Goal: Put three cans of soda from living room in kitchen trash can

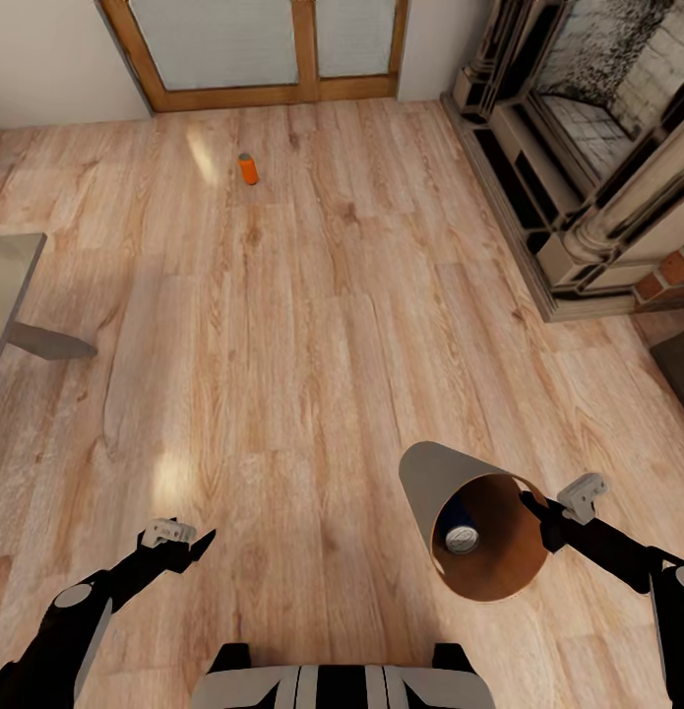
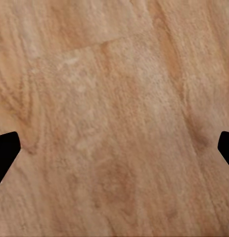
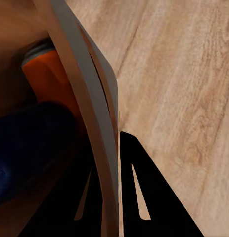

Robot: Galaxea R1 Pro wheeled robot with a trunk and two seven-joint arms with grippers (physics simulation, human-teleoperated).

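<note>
The wood plank floor (image 1: 312, 345) spreads to the glass doors (image 1: 273, 44). The right tool (image 1: 534, 509) grips the tipped trash can (image 1: 425, 483) by its rim, holding a blue soda can (image 1: 461, 533) and an orange soda can (image 3: 47, 79). Another orange can (image 1: 248, 168) stands near the doors. The left tool (image 1: 202, 544) hangs released.

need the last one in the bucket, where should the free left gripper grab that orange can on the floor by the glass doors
Grip the orange can around the middle of its round side wall, coming from above or from the robot's side with fingers either side. It stands upright and alone on the wood floor, so nothing crowds it. The left gripper looks open; the right gripper holds the trash can by its rim.
</note>
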